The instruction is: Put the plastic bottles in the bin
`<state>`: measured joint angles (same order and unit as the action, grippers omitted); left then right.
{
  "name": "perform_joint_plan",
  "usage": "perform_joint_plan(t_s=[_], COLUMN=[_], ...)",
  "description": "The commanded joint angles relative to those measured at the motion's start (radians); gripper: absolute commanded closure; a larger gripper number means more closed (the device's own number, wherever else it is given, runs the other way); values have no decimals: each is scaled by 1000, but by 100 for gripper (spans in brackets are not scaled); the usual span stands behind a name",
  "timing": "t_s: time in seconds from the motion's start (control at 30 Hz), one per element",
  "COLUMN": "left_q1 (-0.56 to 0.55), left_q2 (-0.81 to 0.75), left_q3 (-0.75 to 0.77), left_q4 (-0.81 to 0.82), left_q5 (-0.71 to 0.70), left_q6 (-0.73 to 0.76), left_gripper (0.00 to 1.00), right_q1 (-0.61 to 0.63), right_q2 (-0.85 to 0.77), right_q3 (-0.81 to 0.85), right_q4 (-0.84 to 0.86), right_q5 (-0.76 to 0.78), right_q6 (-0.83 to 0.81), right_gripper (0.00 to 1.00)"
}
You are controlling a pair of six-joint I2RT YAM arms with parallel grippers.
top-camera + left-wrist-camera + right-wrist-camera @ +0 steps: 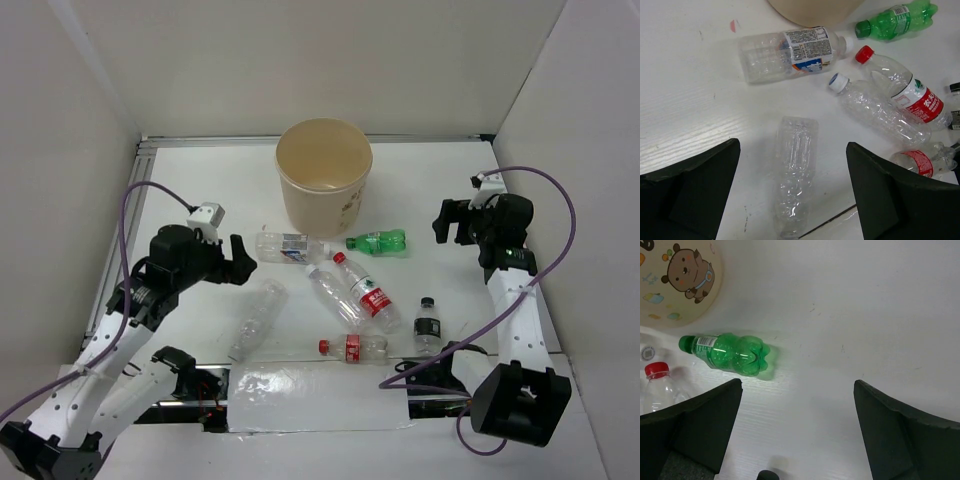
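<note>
White perforated links [62, 404], black joints [180, 255], purple cables [123, 240]; possibly green light [509, 254].

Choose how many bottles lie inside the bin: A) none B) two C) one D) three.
A: in the top view the inside of the bin shows bare, and the plastic bottles all lie out on the table in front of it.

Legend: you have one bin [315, 212] and, all on its near side, seven plastic bottles [880, 112]. Count two red-capped bottles with red labels [370, 296] [355, 347], one green bottle [380, 241] and one black-capped bottle [427, 328]. The other three are clear: one labelled bottle in white and blue [285, 247], one white-capped bottle [335, 292] and one bare bottle [255, 318].
</note>
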<state>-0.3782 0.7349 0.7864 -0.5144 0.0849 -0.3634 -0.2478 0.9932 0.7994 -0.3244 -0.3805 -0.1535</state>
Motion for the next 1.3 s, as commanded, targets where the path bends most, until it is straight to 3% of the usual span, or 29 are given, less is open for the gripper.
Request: perform_joint_plan(t_s=[0.0, 0.07, 0.17, 0.23, 0.27, 0.3, 0.37, 0.5, 0.53, 0.6, 0.67, 0.7, 0.8, 0.97, 1.27], left_q1=[-10, -34, -57, -73, -99, -108, -140, -191, -217, -252, -290, -291, -304, -337, -367], left_q2=[35, 61, 124, 158, 175, 207, 230, 282, 306, 328, 351, 362, 430, 615, 770], left_q3=[59, 83, 129, 151, 165, 189, 209, 249, 279, 289, 289, 289, 289, 359, 238], left_q4=[4, -25, -52, -79, -91, -104, -122, -165, -191, -213, -225, -239, -272, -420, -224], left_q5=[49, 38, 38, 38, 17, 16, -14, -43, -43, -74, -86, -86, -102, -243, -250], left_q6=[55, 66, 87, 87, 96, 96, 96, 66, 66, 57, 57, 57, 54, -83, -140], left_gripper=[0, 0, 9, 20, 33, 37, 34, 14, 11, 11, 11, 9, 8, 7, 5], right_q1=[-1, -1, -1, -1, -1, -1, -1, -11, -31, -31, -42, -42, -42, -42, -51], right_q2=[-10, 19, 47, 56, 68, 79, 90, 90, 90, 99, 99, 99, 119, 177, 186], right_q3=[21, 31, 61, 70, 79, 80, 66, 54, 54, 44, 35, 35, 35, 44, 44], right_q4=[-5, -45, -128, -140, -151, -151, -151, -140, -140, -140, -140, -140, -131, -131, -122], right_q5=[0, 9, -35, -35, -35, -25, -24, -57, -84, -121, -171, -184, -216, -225, -247], right_q6=[-9, -79, -216, -225, -225, -225, -236, -245, -256, -267, -277, -288, -297, -297, -307], right_gripper=[1, 1, 1, 1, 1, 1, 1, 1, 5, 28, 37, 37, 16, 16, 15])
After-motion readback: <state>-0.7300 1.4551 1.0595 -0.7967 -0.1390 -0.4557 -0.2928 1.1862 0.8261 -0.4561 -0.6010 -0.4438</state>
